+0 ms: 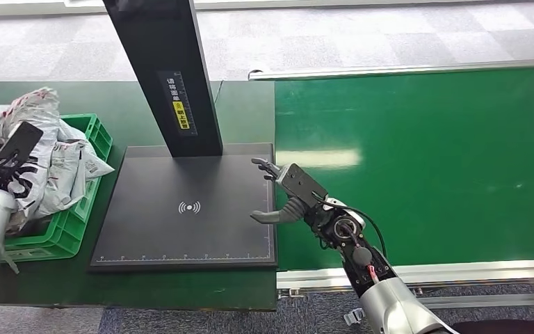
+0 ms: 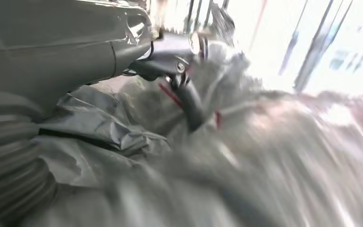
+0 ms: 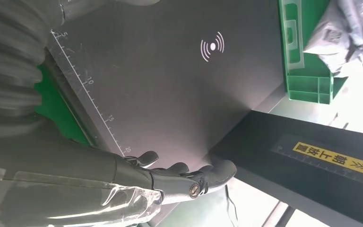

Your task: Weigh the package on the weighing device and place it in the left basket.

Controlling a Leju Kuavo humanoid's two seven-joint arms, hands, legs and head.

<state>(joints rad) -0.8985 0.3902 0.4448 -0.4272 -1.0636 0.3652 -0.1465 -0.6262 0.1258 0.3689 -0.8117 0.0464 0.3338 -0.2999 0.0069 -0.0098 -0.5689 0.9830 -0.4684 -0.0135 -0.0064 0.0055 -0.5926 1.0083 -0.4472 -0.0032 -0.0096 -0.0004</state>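
Several crumpled grey and white packages lie piled in the green basket at the left of the table. My left hand hovers over that pile. In the blurred left wrist view, the left hand has a dark finger lying against the packages, and I cannot make out a grip. The black weighing plate is bare. My right hand stands at the plate's right edge with its fingers spread and nothing in it. The right wrist view has the right hand above the plate.
A black post rises from the back of the plate. A green conveyor belt runs along the right side, with a metal rail at its near edge. The basket and a package show beyond the plate.
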